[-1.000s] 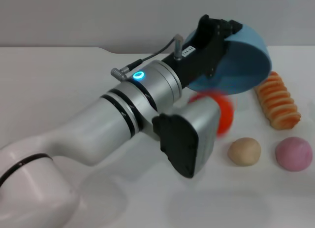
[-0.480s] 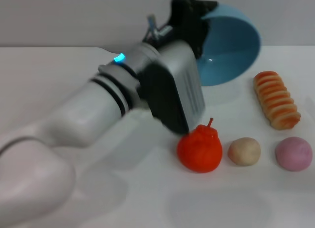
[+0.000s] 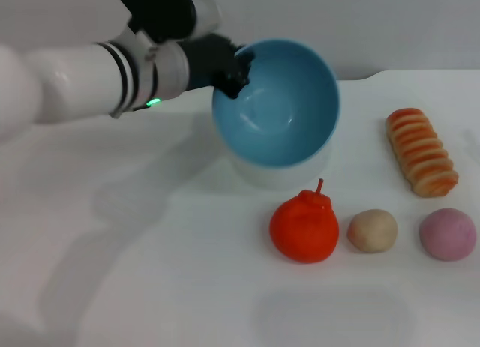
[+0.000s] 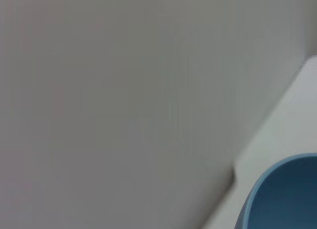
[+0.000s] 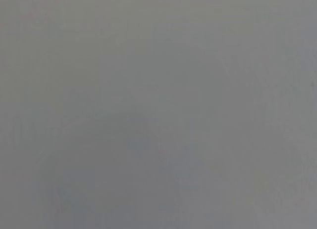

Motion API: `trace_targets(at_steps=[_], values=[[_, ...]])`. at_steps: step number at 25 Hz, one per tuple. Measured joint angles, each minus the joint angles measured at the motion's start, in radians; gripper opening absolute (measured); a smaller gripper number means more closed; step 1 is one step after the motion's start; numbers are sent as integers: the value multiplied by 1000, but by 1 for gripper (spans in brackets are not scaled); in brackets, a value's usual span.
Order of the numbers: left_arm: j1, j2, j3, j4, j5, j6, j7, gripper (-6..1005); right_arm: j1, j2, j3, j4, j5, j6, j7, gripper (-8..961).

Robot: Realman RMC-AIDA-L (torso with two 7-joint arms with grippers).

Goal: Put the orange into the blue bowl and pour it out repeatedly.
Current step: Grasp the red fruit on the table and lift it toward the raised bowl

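The blue bowl (image 3: 277, 103) hangs above the table at the back centre, tilted with its empty inside facing me. My left gripper (image 3: 231, 68) is shut on the bowl's left rim, its arm reaching in from the left. In the left wrist view only a piece of the blue bowl (image 4: 285, 197) shows at one corner. The orange (image 3: 304, 228) stands upright on the table, in front of and below the bowl, stem up. My right gripper is out of view; the right wrist view shows only plain grey.
A beige ball (image 3: 372, 230) lies right beside the orange, and a pink ball (image 3: 447, 234) lies further right. A ridged bread loaf (image 3: 421, 151) rests at the right behind them. The white table (image 3: 150, 272) ends at a grey wall behind.
The orange dropped out of the tipped bowl and came to rest on the table. My left arm swung back to the left and turned the bowl's opening toward me.
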Motion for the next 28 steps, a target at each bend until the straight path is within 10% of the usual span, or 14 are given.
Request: trace_targets(at_steps=[4, 17, 28], values=[[-48, 1, -133, -15, 33, 241, -157, 0, 31, -9, -17, -5, -5, 30, 114, 764], [-98, 0, -169, -60, 251, 273, -390, -2, 156, -49, -270, -264, -599, 38, 839, 763], [-123, -2, -170, -87, 263, 245, -399, -1, 233, -4, -495, -234, -683, 68, 868, 752]])
